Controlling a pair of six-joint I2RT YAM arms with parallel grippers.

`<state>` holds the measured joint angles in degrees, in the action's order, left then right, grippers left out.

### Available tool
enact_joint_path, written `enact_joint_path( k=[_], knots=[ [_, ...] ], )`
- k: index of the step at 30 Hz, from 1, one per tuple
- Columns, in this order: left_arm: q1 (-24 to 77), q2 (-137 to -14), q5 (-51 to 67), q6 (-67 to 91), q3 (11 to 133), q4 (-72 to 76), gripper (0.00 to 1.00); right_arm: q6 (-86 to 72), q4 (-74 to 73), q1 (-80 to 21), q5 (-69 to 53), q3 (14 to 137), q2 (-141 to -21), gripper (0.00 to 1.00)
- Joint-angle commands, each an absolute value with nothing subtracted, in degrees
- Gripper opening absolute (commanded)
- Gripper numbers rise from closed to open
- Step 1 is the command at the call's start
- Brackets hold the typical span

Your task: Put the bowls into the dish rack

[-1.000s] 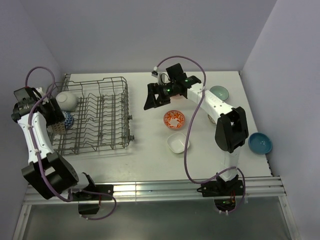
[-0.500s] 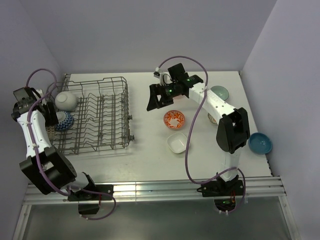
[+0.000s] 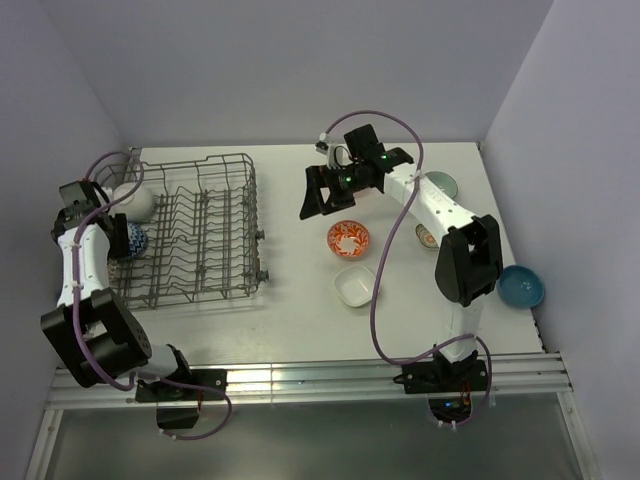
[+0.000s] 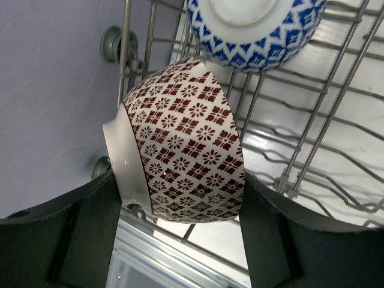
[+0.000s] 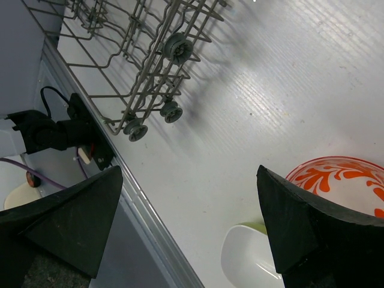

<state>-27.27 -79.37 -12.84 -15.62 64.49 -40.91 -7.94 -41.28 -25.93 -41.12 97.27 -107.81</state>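
On the near white tabletop [image 3: 300, 310]: white square ceramic bowl [image 3: 354, 286]; round teal bowl [image 3: 520, 286] well to its right.
Mid table: round orange-and-white patterned bowl [image 3: 348, 238].
Left gripper [image 4: 180, 198]: fingers flank a brown-and-white patterned bowl [image 4: 186, 156] lying on its side; gripping or free, cannot tell.
Grey wire dish rack [image 3: 200, 240]: holds that bowl at its left edge, a blue-and-white patterned bowl [image 4: 258, 30] just beyond, a plain white round bowl [image 3: 133, 200] farthest.
Right gripper [image 5: 189, 174]: fingers wide apart, nothing between.

My left arm [image 3: 78, 265] swung right, closer to dish rack [image 3: 200, 230], covering patterned bowl [image 4: 186, 156] from above; my right pincer [image 3: 315, 200] drifted slightly right.
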Motion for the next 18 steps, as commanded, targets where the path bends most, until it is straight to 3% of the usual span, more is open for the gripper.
enact_joint_path(
  k=[1, 18],
  knots=[
    [-25.23, -78.84, -18.01, -17.75, 64.08, -34.90, 0.00, -6.86, -41.31, -24.52, -40.87, 97.03, -103.98, 1.00],
    [-21.01, -81.56, -27.24, -19.60, 59.15, -29.97, 0.00, -4.92, -42.45, -22.33, -41.13, 96.24, -103.80, 1.00]
  ],
)
